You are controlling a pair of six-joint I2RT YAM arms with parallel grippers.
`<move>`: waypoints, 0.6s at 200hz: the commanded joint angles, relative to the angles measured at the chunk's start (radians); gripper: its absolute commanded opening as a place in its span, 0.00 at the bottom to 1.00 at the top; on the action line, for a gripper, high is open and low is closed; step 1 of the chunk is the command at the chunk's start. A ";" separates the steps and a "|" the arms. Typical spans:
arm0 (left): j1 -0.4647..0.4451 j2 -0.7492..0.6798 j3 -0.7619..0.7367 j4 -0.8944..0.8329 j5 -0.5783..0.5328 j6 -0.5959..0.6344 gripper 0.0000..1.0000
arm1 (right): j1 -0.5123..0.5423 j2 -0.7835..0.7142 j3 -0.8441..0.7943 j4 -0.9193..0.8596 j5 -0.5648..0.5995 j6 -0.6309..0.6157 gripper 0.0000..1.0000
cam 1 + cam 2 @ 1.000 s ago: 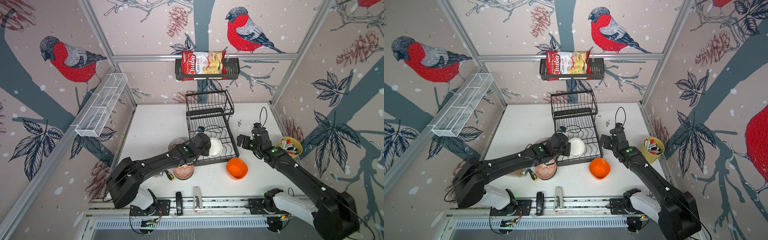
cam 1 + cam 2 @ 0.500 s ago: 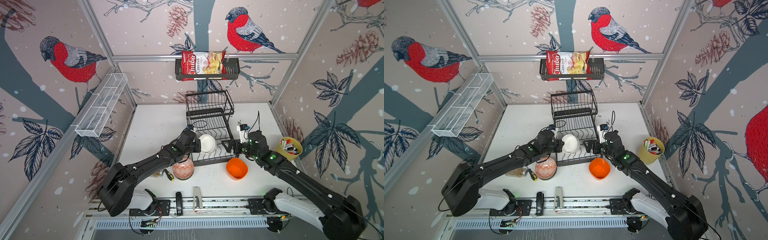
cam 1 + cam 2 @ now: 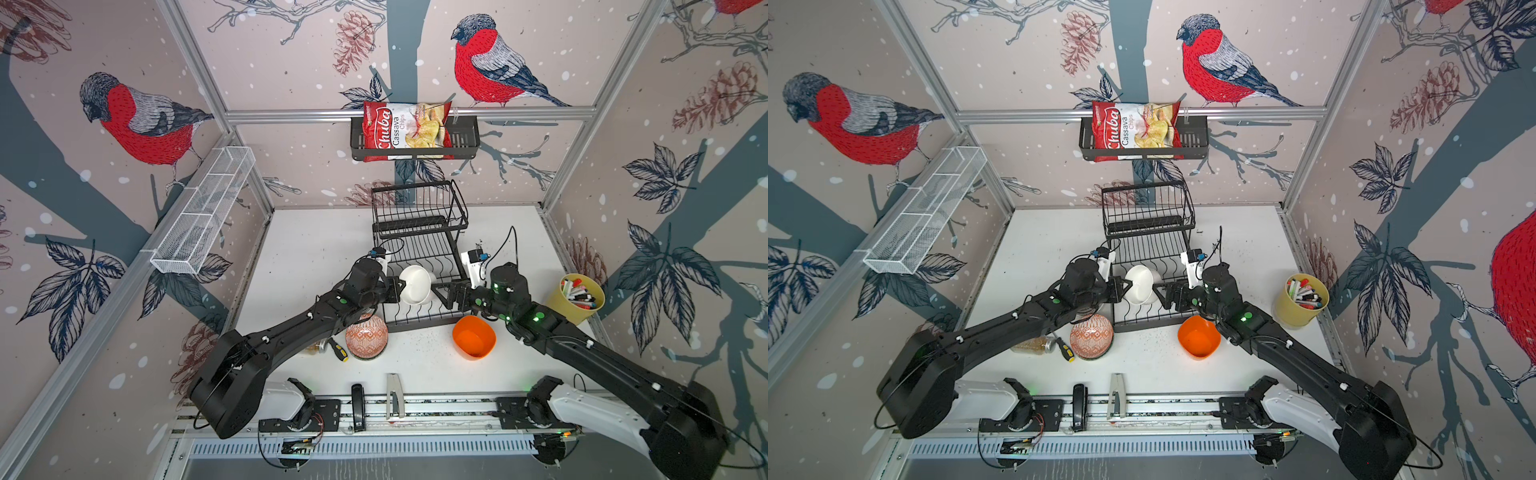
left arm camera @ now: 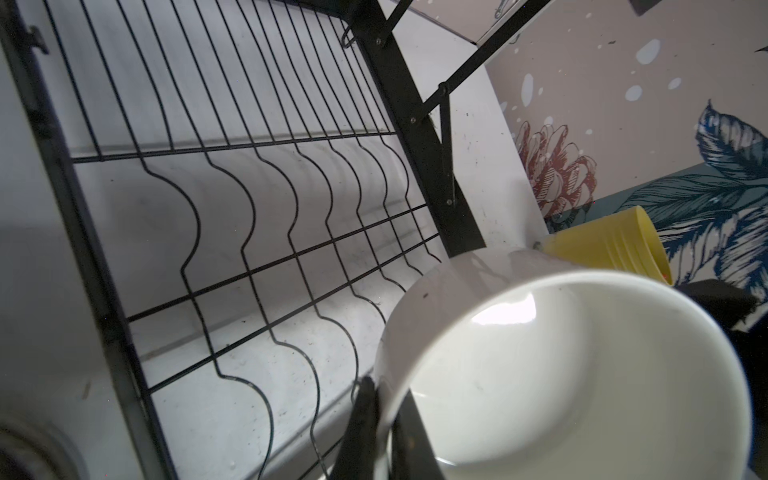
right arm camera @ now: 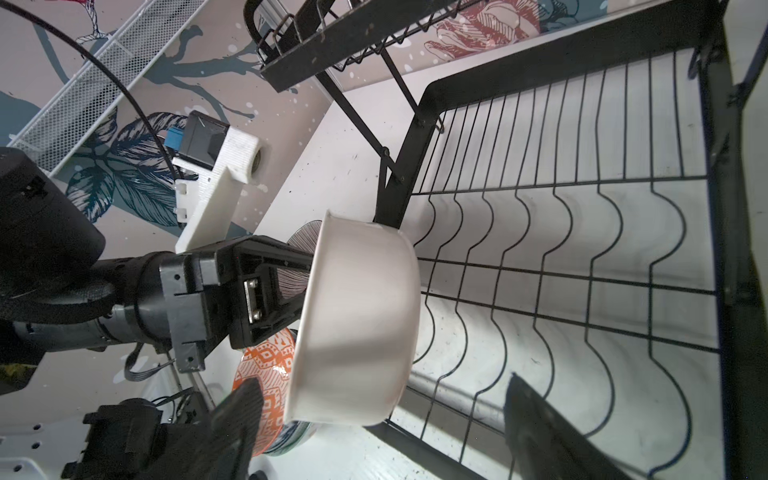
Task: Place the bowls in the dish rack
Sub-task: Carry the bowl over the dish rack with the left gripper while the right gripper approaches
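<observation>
In both top views my left gripper (image 3: pixel 397 289) (image 3: pixel 1126 287) is shut on the rim of a white bowl (image 3: pixel 415 284) (image 3: pixel 1140 284), holding it tipped on its side above the lower tray of the black dish rack (image 3: pixel 419 249) (image 3: pixel 1150 249). The left wrist view shows one finger on each side of the bowl wall (image 4: pixel 561 374). My right gripper (image 3: pixel 441 293) (image 5: pixel 379 382) stands open just right of the bowl (image 5: pixel 357 324), not touching it. An orange patterned bowl (image 3: pixel 366 336) and a plain orange bowl (image 3: pixel 473 336) sit on the table in front of the rack. A striped bowl (image 5: pixel 302 237) shows behind the white one.
A yellow cup of markers (image 3: pixel 575 297) stands right of the right arm. A screwdriver (image 3: pixel 338 349) and a small jar (image 3: pixel 1034 345) lie beside the patterned bowl. The rack's raised basket tier (image 3: pixel 417 205) is behind. A chips basket (image 3: pixel 413 133) and white mesh shelf (image 3: pixel 203 212) hang on the walls.
The left gripper has carried the white bowl up and a little left over the rack tray. The right arm has swung left, bringing its open gripper close to the bowl.
</observation>
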State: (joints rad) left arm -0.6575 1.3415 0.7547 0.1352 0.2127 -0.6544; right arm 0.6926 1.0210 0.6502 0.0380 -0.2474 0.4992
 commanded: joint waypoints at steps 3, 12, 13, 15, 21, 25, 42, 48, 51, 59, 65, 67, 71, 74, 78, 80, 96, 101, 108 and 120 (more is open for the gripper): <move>0.004 -0.010 -0.006 0.113 0.052 -0.007 0.00 | 0.013 0.021 0.015 0.063 -0.039 0.013 0.89; 0.004 -0.009 -0.009 0.120 0.058 -0.007 0.00 | 0.017 0.030 0.016 0.075 -0.044 0.016 0.89; 0.005 -0.009 -0.009 0.121 0.059 -0.007 0.00 | 0.018 0.031 0.016 0.075 -0.046 0.016 0.88; 0.005 -0.009 -0.009 0.122 0.060 -0.008 0.00 | 0.019 0.032 0.016 0.077 -0.047 0.017 0.88; 0.007 -0.007 -0.009 0.126 0.063 -0.007 0.00 | 0.021 0.035 0.016 0.086 -0.054 0.019 0.88; 0.007 -0.006 -0.010 0.127 0.066 -0.007 0.00 | 0.022 0.038 0.016 0.092 -0.058 0.021 0.87; 0.011 -0.005 -0.013 0.133 0.079 -0.010 0.00 | 0.027 0.048 0.017 0.109 -0.065 0.028 0.86; 0.012 -0.005 -0.014 0.136 0.083 -0.010 0.00 | 0.029 0.051 0.017 0.114 -0.066 0.031 0.85; 0.013 -0.005 -0.014 0.137 0.087 -0.011 0.00 | 0.028 0.053 0.017 0.115 -0.066 0.032 0.84; 0.013 -0.005 -0.015 0.144 0.091 -0.011 0.00 | 0.028 0.056 0.019 0.120 -0.069 0.035 0.83; 0.015 -0.007 -0.017 0.149 0.096 -0.013 0.00 | 0.028 0.059 0.018 0.124 -0.071 0.037 0.83; 0.015 -0.007 -0.017 0.150 0.098 -0.014 0.00 | 0.028 0.059 0.018 0.124 -0.072 0.037 0.83; 0.016 -0.007 -0.019 0.153 0.100 -0.014 0.00 | 0.029 0.059 0.019 0.126 -0.072 0.039 0.82; 0.017 -0.007 -0.019 0.156 0.102 -0.015 0.00 | 0.029 0.062 0.019 0.127 -0.072 0.040 0.82; 0.019 -0.008 -0.020 0.158 0.103 -0.017 0.00 | 0.030 0.063 0.019 0.129 -0.074 0.040 0.81; 0.018 -0.008 -0.019 0.160 0.104 -0.017 0.00 | 0.030 0.063 0.019 0.130 -0.075 0.041 0.81; 0.019 -0.010 -0.021 0.170 0.108 -0.018 0.00 | 0.030 0.068 0.019 0.136 -0.079 0.048 0.79; 0.021 -0.010 -0.021 0.173 0.109 -0.018 0.00 | 0.030 0.069 0.019 0.138 -0.081 0.050 0.77; 0.021 -0.010 -0.024 0.175 0.113 -0.017 0.00 | 0.031 0.070 0.017 0.142 -0.083 0.055 0.76; 0.023 -0.010 -0.025 0.180 0.115 -0.019 0.00 | 0.031 0.071 0.016 0.147 -0.085 0.060 0.75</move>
State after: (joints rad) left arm -0.6388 1.3396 0.7311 0.2054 0.2958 -0.6579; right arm 0.7208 1.0882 0.6617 0.1299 -0.3141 0.5316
